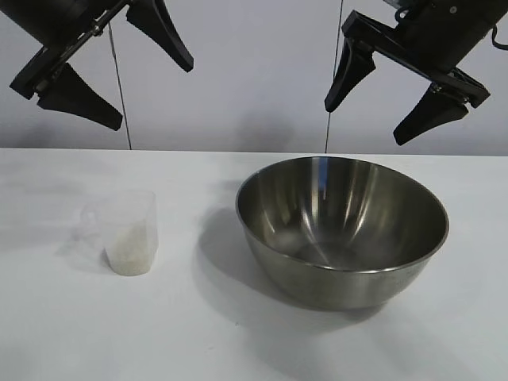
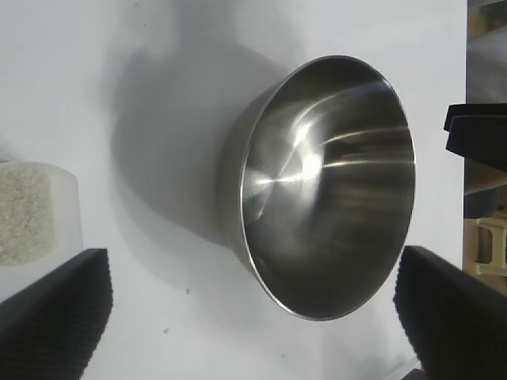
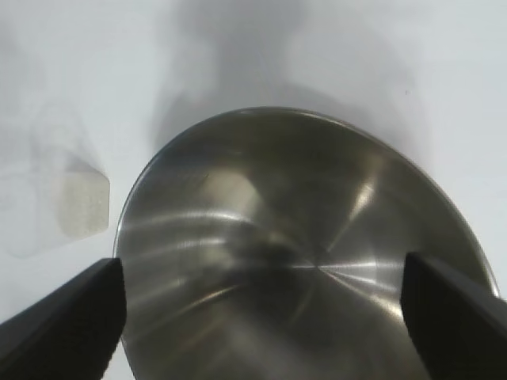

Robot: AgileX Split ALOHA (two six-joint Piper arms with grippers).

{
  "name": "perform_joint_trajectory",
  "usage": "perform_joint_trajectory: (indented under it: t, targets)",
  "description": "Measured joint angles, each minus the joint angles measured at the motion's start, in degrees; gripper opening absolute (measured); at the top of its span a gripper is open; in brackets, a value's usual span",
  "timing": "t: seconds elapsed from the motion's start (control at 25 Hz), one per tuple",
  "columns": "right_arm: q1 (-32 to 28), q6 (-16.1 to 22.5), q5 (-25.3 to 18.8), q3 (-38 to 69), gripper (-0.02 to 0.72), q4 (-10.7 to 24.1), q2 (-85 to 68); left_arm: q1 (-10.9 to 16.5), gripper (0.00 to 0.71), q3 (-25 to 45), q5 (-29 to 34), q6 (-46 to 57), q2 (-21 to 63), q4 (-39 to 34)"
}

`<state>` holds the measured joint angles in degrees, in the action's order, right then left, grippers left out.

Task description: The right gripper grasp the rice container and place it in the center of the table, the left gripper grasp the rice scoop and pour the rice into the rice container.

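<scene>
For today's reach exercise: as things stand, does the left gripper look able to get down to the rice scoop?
Probably yes. The left gripper hangs open above the table, and the rice scoop stands upright below it with nothing over it. The rice container sits apart, off to the side, so the way down looks free.

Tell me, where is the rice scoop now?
In the exterior view, the rice scoop stands upright on the table at the left, apart from the rice container on its right, below the left gripper.
</scene>
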<state>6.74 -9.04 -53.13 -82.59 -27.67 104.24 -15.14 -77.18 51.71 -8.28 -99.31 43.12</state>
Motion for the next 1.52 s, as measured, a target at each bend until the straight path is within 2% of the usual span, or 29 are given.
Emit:
perform_joint_trajectory:
  t: [0.4, 0.48, 0.6, 0.84, 0.96, 1.12, 1.36, 1.52]
  targets:
    - [0.00, 0.00, 0.00, 0.00, 0.653, 0.00, 0.00, 0.00, 0.694, 0.00, 0.00, 0.00, 0.00, 0.00]
    - [0.00, -0.23, 0.00, 0.00, 0.653, 0.90, 0.00, 0.00, 0.694, 0.00, 0.00, 0.00, 0.00, 0.00]
    - [0.00, -0.27, -0.86, -0.04, 0.653, 4.83, 0.00, 0.00, 0.694, 0.00, 0.00, 0.00, 0.00, 0.00]
    - [0.00, 2.96, -3.40, -0.04, 0.653, 17.32, 0.00, 0.00, 0.694, 0.00, 0.00, 0.00, 0.00, 0.00]
    - [0.00, 3.79, -3.19, 1.00, 0.653, 20.60, 0.00, 0.00, 0.694, 0.00, 0.00, 0.00, 0.00, 0.00]
    - [0.00, 4.12, 0.49, 5.86, 0.653, 20.45, 1.06, 0.00, 0.694, 0.00, 0.00, 0.00, 0.00, 0.00]
    - [0.00, 4.30, 9.77, 14.21, 0.653, 19.28, 1.79, 0.00, 0.694, 0.00, 0.00, 0.00, 0.00, 0.00]
    - [0.00, 4.30, 13.11, 16.24, 0.653, 18.23, 1.79, 0.00, 0.694, 0.00, 0.00, 0.00, 0.00, 0.00]
